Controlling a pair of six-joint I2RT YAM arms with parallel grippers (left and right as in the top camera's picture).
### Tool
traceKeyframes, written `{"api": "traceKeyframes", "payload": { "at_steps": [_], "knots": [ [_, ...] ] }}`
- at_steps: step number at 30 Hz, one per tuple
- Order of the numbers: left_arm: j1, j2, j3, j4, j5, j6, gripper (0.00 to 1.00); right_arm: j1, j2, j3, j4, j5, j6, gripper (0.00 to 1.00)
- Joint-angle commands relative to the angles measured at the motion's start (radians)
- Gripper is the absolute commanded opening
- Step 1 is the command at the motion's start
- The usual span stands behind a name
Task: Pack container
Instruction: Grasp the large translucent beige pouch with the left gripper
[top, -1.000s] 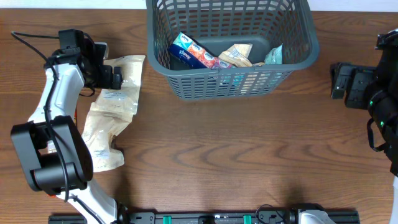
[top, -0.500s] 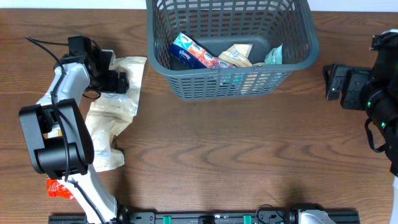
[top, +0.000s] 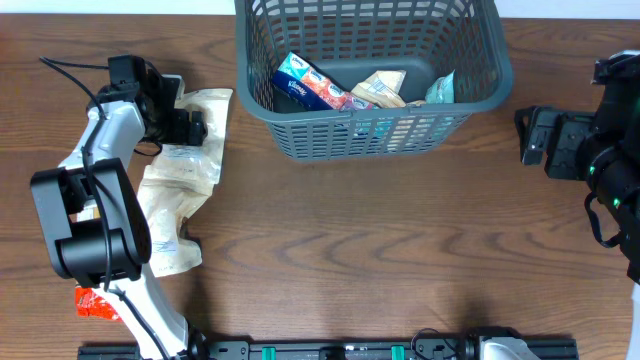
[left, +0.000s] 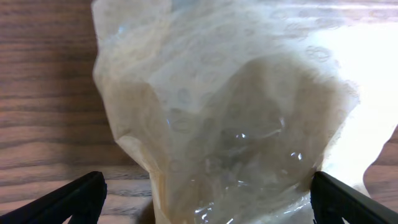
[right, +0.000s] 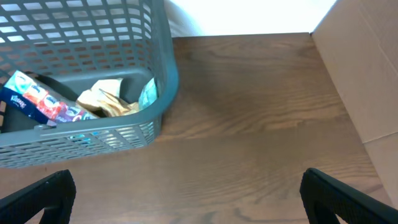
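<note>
The container, a dark grey slotted basket (top: 480, 85), stands at the top centre and also shows in the right wrist view (right: 163, 56). It holds a blue tissue pack (top: 305, 82), tan packets (top: 385, 88) and a teal packet (top: 441, 88). A clear tan-filled bag (top: 185, 165) lies on the table at the left. My left gripper (top: 188, 128) is open over its upper end, and the bag (left: 230, 124) lies between the spread fingers. My right gripper (top: 532, 138) is open and empty, right of the basket.
A second tan bag (top: 160, 235) lies below the first at the left. A small red packet (top: 95, 303) lies at the bottom left by the arm base. A cardboard wall (right: 367, 68) stands at the table's right edge.
My left gripper came down and settled over the bag's upper end. My right gripper edged slightly left toward the basket.
</note>
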Motion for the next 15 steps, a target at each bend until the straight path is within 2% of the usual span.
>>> {"api": "traceKeyframes", "payload": {
  "at_steps": [1, 10, 12, 13, 15],
  "knots": [
    [-0.001, 0.039, 0.007, 0.002, 0.013, -0.022, 0.99, 0.005, -0.004, 0.000, -0.007, -0.004, 0.014, 0.99],
    [-0.001, 0.055, 0.007, 0.005, 0.013, -0.037, 1.00, 0.005, -0.004, 0.000, -0.015, -0.004, 0.014, 0.99],
    [-0.001, 0.055, 0.007, 0.006, 0.013, -0.036, 0.89, 0.005, -0.004, 0.000, -0.015, -0.004, 0.014, 0.99],
    [-0.001, 0.055, 0.007, 0.006, 0.013, -0.036, 0.77, 0.005, -0.004, 0.000, -0.015, -0.004, 0.014, 0.99],
    [-0.001, 0.055, 0.007, 0.005, 0.013, -0.036, 0.62, 0.005, -0.004, 0.000, -0.015, -0.004, 0.014, 0.99]
  ]
}}
